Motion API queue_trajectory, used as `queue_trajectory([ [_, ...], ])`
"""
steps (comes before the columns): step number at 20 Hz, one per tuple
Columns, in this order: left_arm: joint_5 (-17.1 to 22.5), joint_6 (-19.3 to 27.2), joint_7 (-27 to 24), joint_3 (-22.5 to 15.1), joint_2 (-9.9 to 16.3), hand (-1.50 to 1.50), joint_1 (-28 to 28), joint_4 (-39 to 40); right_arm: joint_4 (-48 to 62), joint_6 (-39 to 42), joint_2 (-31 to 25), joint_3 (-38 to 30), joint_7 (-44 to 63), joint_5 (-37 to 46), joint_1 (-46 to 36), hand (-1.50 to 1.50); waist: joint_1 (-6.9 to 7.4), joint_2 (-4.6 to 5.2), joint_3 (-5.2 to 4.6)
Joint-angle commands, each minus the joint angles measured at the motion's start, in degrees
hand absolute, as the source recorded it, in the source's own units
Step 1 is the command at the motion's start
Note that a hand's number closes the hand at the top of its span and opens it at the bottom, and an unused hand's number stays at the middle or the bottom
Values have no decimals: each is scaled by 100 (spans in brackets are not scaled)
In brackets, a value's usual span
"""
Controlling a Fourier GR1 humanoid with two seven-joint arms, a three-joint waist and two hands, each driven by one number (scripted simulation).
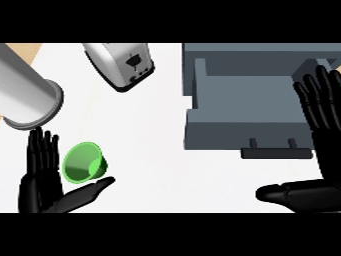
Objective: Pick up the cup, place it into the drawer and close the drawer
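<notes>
The cup (83,162) is standing upright on the white desk (151,150) at the lower left, its open mouth facing up. It is bright green, with a paler rim and a darker inside, and it is carrying no writing that can be read.

The left robot hand (44,182) is sitting open just beside the cup: straight fingers are pointing up along the cup's left side and the thumb is reaching out under its lower edge. Whether they are touching it cannot be told.

The desk is showing plain white, with a strip of tan wood at its far left edge.

Above the cup, a grey metal cylinder (19,95) is standing upright, its rimmed end at the bottom. A silver toaster (121,64) with a dark control panel is standing at the top centre; its markings are too small to read.

The grey drawer (243,125) is standing pulled open at the right, well apart from the cup, with a dark handle (275,152) on its front.

The right robot hand (328,150) is resting open over the drawer's right side, fingers straight and spread, thumb pointing left.
</notes>
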Motion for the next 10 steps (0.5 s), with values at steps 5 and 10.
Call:
queue_trajectory([
  [5, 181, -257, -655, 214, -43, -150, -110, 945, -109, 150, -69, -89, 106, -196, 165, -150, -12, -1, 2],
  [10, 471, -692, -1308, 690, 90, -150, -319, 1860, -310, 39, -26, 91, 330, -25, 33, -150, -11, 0, 0],
])
